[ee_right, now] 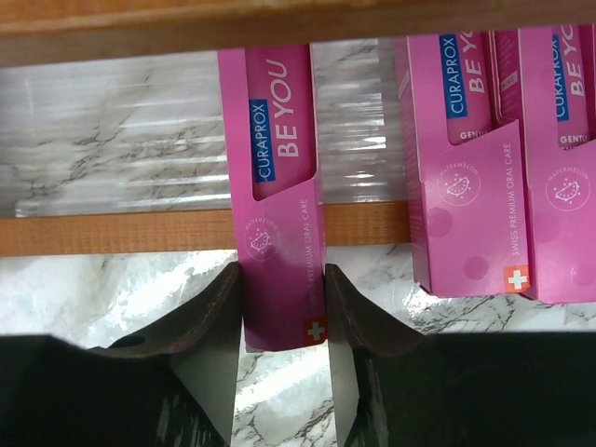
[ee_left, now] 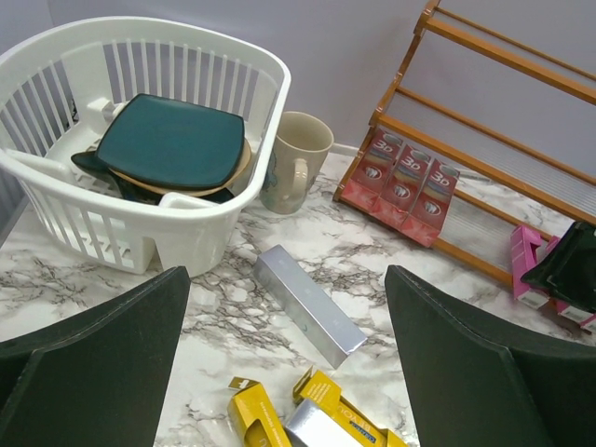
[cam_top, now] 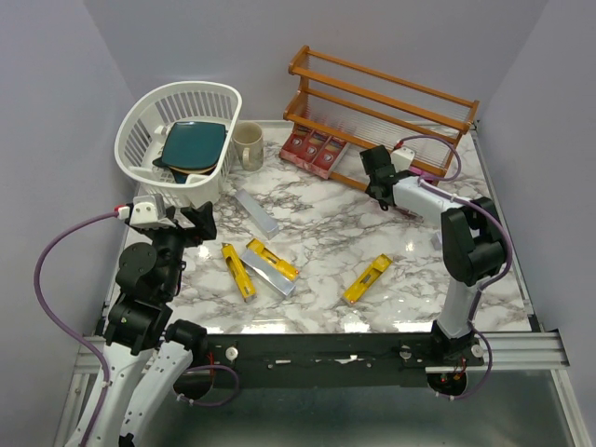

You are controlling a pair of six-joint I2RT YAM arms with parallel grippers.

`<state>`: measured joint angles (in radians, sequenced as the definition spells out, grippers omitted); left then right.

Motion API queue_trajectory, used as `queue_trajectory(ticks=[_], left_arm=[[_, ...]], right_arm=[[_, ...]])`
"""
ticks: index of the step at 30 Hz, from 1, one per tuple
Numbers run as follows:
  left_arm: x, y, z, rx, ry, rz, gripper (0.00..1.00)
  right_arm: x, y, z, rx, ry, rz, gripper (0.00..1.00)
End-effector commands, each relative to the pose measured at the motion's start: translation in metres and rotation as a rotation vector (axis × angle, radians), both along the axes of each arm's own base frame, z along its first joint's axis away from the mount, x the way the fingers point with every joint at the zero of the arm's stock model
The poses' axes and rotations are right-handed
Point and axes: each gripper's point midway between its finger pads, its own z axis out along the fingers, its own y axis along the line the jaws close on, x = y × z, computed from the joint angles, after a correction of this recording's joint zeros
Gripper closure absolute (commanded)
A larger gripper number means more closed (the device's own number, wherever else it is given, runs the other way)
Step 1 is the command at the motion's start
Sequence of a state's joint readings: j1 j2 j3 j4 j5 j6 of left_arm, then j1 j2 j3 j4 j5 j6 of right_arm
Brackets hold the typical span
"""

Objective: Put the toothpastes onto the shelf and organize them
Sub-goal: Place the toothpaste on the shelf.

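Observation:
The wooden shelf (cam_top: 382, 88) stands at the back right. Three red toothpastes (cam_top: 315, 149) lie on the left of its lowest tier. My right gripper (cam_top: 382, 194) is at the front of that tier. In the right wrist view it (ee_right: 282, 279) is shut on the near end of a pink toothpaste (ee_right: 279, 186) lying across the front rail (ee_right: 140, 231). Two more pink cartons (ee_right: 466, 186) rest to its right. On the marble lie a silver carton (cam_top: 257, 212) and yellow cartons (cam_top: 238, 271) (cam_top: 367, 279). My left gripper (cam_top: 200, 223) is held open and level in front of the white basket.
A white basket (cam_top: 140, 140) holding a dark teal plate stands at the back left, with a beige mug (cam_top: 248, 146) beside it. A yellow carton (cam_top: 272, 260) lies against another silver one (cam_top: 270, 277). Walls close in on the left, right and back.

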<state>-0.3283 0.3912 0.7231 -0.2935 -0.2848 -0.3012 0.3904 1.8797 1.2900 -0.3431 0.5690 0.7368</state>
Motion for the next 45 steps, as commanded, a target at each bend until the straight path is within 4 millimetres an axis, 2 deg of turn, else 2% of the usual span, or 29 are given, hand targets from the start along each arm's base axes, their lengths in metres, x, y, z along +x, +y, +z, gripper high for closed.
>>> queue_trajectory(ticks=[1, 13, 23, 28, 41, 45], left_arm=[[0.002, -0.004, -0.002, -0.006, 0.001, -0.021, 0.04], [0.002, -0.004, -0.003, -0.007, 0.001, -0.023, 0.04], [0.003, -0.004, -0.003, -0.006, 0.003, -0.023, 0.04], [0.003, -0.005, -0.003, -0.006, 0.003, -0.027, 0.04], [0.005, -0.005, -0.005, -0.005, 0.012, -0.029, 0.04], [0.005, -0.005, -0.005, -0.008, 0.01, -0.029, 0.04]], right_arm=[[0.001, -0.017, 0.008, -0.056, -0.023, -0.065, 0.62], [-0.002, -0.042, 0.009, -0.121, -0.01, -0.129, 0.63], [-0.001, -0.051, 0.013, -0.178, -0.011, -0.136, 0.51], [-0.005, -0.056, 0.017, -0.196, -0.02, -0.148, 0.49], [-0.002, -0.04, 0.032, -0.109, -0.071, -0.082, 0.46], [-0.002, -0.026, 0.042, -0.093, -0.104, -0.036, 0.46]])
